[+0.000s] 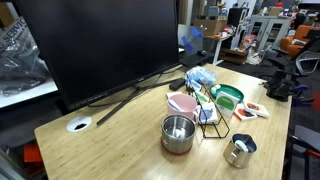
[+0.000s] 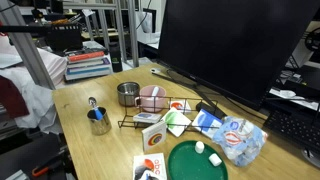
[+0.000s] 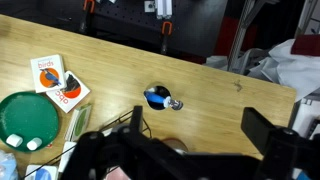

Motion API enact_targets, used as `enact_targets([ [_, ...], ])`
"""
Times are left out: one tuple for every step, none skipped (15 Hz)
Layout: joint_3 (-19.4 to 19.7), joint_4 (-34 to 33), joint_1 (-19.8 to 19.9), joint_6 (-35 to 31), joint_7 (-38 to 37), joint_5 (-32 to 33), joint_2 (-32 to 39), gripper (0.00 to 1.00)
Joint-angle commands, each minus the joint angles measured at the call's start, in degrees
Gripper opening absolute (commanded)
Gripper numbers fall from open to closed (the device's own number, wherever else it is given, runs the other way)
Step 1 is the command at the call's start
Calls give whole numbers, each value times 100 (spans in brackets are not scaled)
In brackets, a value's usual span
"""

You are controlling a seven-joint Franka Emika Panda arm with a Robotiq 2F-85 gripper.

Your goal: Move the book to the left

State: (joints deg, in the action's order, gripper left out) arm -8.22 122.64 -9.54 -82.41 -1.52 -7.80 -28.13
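Observation:
The book (image 2: pixel 178 122) is a small thin green one with a white patch. It lies beside the black wire rack (image 2: pixel 150 115), between the rack and the round green bowl (image 2: pixel 195 162). In the wrist view only a narrow green strip of it (image 3: pixel 75 126) shows, right of the bowl (image 3: pixel 28 118). My gripper (image 3: pixel 200 130) shows in the wrist view and at the top left edge of the second exterior view. It is open and empty, high above bare wood near the small metal cup (image 3: pixel 157 98), well apart from the book.
A steel cup (image 2: pixel 128 93), a pink bowl (image 2: pixel 152 97) and a plastic bag (image 2: pixel 235 135) crowd around the rack. A white card with red marks (image 3: pixel 55 80) lies by the green bowl. A large monitor (image 1: pixel 100 45) stands along the table's back.

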Motion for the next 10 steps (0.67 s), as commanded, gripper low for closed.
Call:
enact_targets([
  [-32, -20, 40, 18, 11, -11, 6, 100],
  [-18, -49, 62, 55, -13, 0, 53, 100],
  [-3, -61, 87, 60, -55, -16, 85, 100],
  [23, -73, 128, 73, -131, -52, 125, 100],
  [63, -57, 168, 22, -195, -115, 138, 100],
  [104, -44, 216, 0, -269, -154, 166, 100],
  [131, -28, 278, -30, -360, -132, 203, 100],
  [165, -16, 343, -59, -478, -143, 263, 100],
  [205, -17, 394, -57, -566, -174, 334, 100],
  [246, 20, 449, -63, -691, -261, 396, 100],
])
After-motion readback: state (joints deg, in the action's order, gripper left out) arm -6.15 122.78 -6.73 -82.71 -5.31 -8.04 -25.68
